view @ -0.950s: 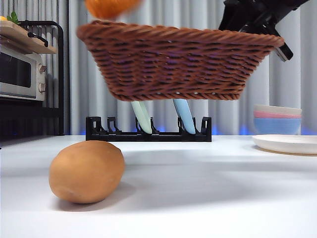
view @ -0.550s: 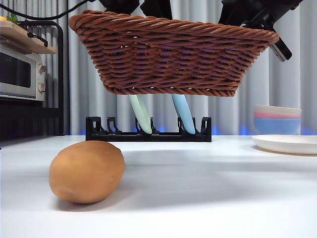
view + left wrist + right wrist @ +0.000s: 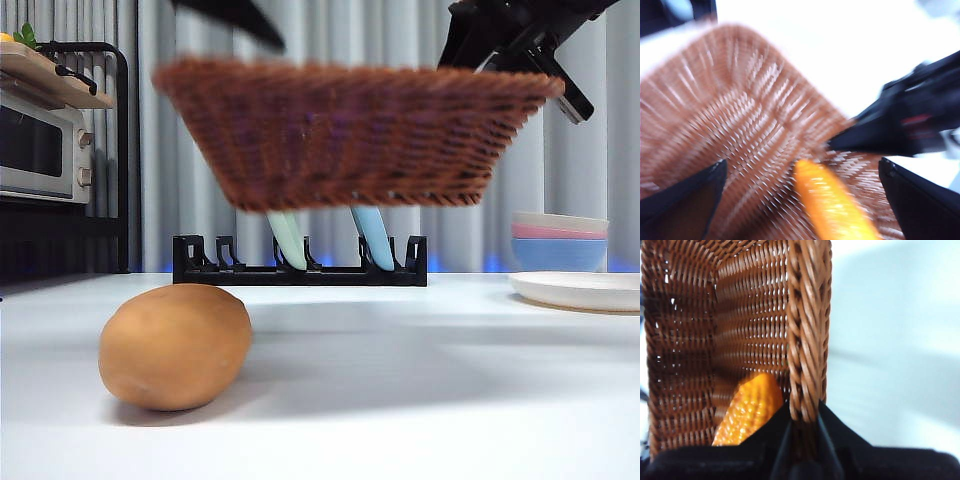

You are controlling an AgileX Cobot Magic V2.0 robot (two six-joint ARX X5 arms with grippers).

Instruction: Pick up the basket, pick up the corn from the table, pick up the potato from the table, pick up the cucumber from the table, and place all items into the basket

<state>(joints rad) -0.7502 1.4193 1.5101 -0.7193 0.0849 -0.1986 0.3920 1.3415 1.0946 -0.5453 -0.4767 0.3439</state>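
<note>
The brown wicker basket (image 3: 355,135) hangs in the air above the white table (image 3: 420,380), blurred by motion. My right gripper (image 3: 804,412) is shut on its braided rim (image 3: 807,330) and shows at the top right (image 3: 520,40) of the front view. The orange-yellow corn (image 3: 747,412) lies inside the basket (image 3: 730,125). My left gripper (image 3: 801,165) is open just above the corn (image 3: 832,205), and only its black tip (image 3: 240,15) shows at the top of the front view. The tan potato (image 3: 175,345) rests on the table at the front left. The cucumber is out of view.
A black rack (image 3: 300,265) with pale green and blue plates stands behind the basket. Stacked bowls (image 3: 560,240) and a white plate (image 3: 580,290) sit at the right. A toaster oven (image 3: 40,150) stands on a shelf at the left.
The corn, above the basket a second ago, now lies inside it. The left gripper has let go. The basket is shaking in the right gripper.
</note>
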